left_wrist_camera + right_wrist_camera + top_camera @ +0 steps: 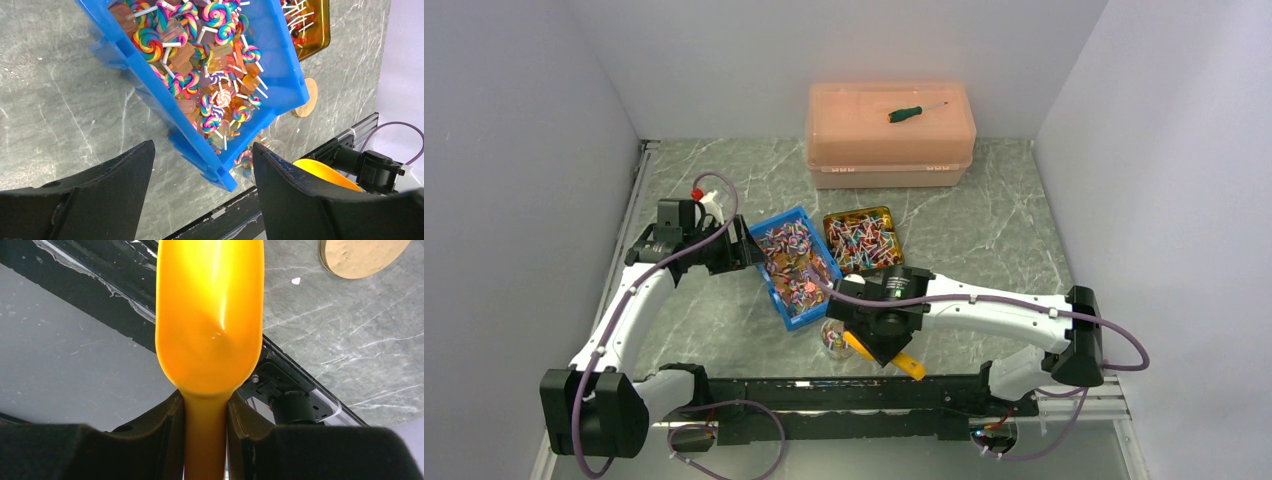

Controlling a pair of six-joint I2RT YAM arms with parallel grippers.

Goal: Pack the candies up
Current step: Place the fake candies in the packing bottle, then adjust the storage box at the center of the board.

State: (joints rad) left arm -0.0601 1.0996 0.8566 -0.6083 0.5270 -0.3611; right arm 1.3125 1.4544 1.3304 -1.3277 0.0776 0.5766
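Grey marble table (984, 230) carries a blue bin (773, 303) heaped with the candies (792, 262), and a gold tin (897, 240) just beside it holds more. The left arm reaches forward from its base with the wrist turned right; the left gripper (202, 147) is spread wide at the bin's left side, its fingers clear of the bin wall. The right arm stretches leftward, low along the near edge, the right gripper (205, 397) clenched on the handle of an orange scoop (210, 315), near a small clear jar (833, 340)
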